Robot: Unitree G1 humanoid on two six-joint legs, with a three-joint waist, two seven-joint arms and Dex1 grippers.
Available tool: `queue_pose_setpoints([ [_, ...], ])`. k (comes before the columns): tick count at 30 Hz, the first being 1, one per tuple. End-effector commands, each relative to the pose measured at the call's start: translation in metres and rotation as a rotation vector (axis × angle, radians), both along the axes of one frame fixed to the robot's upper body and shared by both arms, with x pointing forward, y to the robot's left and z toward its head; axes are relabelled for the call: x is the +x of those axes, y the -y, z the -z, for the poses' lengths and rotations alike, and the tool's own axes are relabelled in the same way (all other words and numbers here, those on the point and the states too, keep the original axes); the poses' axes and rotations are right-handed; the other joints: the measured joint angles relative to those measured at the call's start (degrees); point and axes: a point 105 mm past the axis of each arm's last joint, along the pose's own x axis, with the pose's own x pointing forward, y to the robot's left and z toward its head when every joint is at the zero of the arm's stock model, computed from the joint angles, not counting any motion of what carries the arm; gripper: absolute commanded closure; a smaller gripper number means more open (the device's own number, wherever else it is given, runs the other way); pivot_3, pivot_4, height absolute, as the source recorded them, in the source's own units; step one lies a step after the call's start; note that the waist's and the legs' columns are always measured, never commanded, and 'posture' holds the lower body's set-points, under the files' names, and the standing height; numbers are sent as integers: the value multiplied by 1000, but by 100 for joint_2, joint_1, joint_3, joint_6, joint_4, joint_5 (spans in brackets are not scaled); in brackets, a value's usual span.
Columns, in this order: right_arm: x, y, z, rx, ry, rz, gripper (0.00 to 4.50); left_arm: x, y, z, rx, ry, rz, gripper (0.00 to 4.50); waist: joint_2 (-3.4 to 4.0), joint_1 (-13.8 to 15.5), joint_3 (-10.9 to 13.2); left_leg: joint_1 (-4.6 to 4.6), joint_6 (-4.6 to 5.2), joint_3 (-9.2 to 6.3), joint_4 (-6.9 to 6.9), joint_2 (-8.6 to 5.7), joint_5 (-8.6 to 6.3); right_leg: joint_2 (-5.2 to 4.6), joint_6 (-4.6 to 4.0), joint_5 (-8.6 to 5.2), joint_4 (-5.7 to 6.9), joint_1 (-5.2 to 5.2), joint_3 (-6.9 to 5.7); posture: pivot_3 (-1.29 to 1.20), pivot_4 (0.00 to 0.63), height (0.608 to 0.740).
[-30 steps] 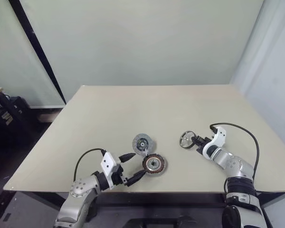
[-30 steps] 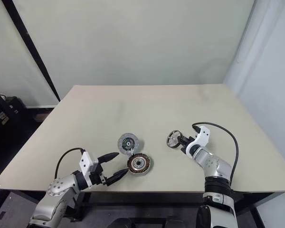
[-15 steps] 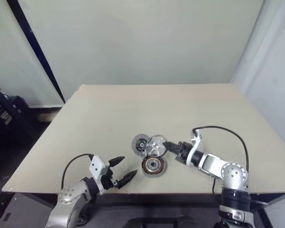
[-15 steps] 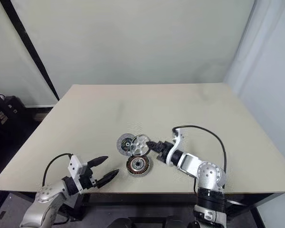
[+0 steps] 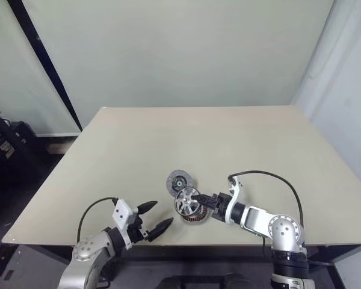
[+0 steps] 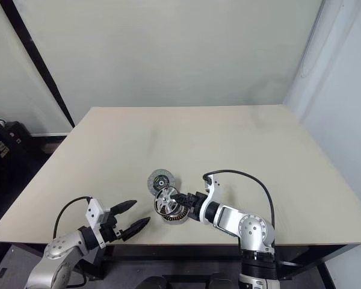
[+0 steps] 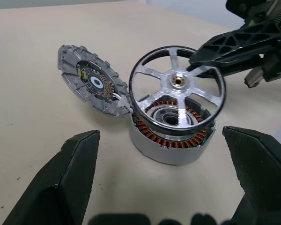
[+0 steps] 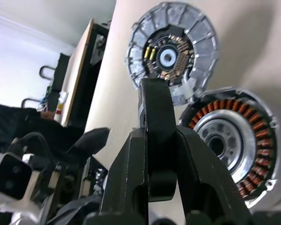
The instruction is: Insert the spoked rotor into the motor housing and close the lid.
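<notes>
Head views: on a beige table (image 5: 240, 144) the motor housing (image 5: 195, 214) lies near the front edge, with the lid (image 5: 178, 180) just behind it toward the robot's left. The right gripper (image 5: 200, 198), reaching in from the right, is clamped on the rim of the spoked rotor (image 5: 187, 201), which it holds tilted over the housing. The left gripper (image 5: 154, 217) hovers near the table's front edge, left of the housing, its two fingers spread wide and holding nothing.

Left wrist view: this close view adds detail. The rotor (image 7: 178, 96) stands tilted, its lower rim at or just above the copper windings of the housing (image 7: 171, 138); contact cannot be judged. The lid (image 7: 91, 80) leans with one edge against the housing's side, dark inner face up. The right gripper's fingers (image 7: 239, 40) pinch the rotor's far rim.

Right wrist view: the rotor appears edge-on as a dark bar (image 8: 154, 112) between the closed fingers, partly covering the lid (image 8: 173, 51) and the housing (image 8: 232, 140) beyond it.
</notes>
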Motion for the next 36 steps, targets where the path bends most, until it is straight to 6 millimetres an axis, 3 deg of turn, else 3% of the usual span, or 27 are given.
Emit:
queue_pose_setpoints([
  [1,4,-2,-5,-10,42,-5,4032,4,3,-14,10,63,26,0,0,0,0,0,0,0,0,0,0,0,0,0,0,0,0,0,0,740],
  [14,4,11,13,-115,42,14,4032,5,7,-15,10,71,40,0,-2,1,-1,-28,2,0,5,-1,2,1,1,1,2,-20,0,0,0,740],
  [24,8,22,-1,-229,166,-13,644,5,10,-14,8,72,53,0,-3,1,-2,-38,2,1,11,-1,2,2,2,2,5,-29,0,0,0,740],
  [27,11,33,-14,-332,270,-34,644,4,10,-14,8,72,54,0,-3,2,-2,-39,2,1,11,-2,2,2,1,2,6,-30,0,0,0,740],
  [31,19,41,-34,-568,602,-81,644,5,9,-14,9,74,47,0,-7,3,-3,-41,2,2,20,-8,2,-4,2,1,-1,-31,-1,0,0,740],
  [34,19,21,-39,-551,741,-78,1240,6,7,-14,11,75,41,0,-14,-18,-4,-39,2,5,18,2,1,0,2,1,-1,-28,-5,0,0,740],
  [36,18,11,-33,-575,796,-94,1940,6,7,-14,11,76,40,0,-14,-25,-4,-36,2,5,12,9,2,6,1,1,5,-32,-6,0,0,740],
])
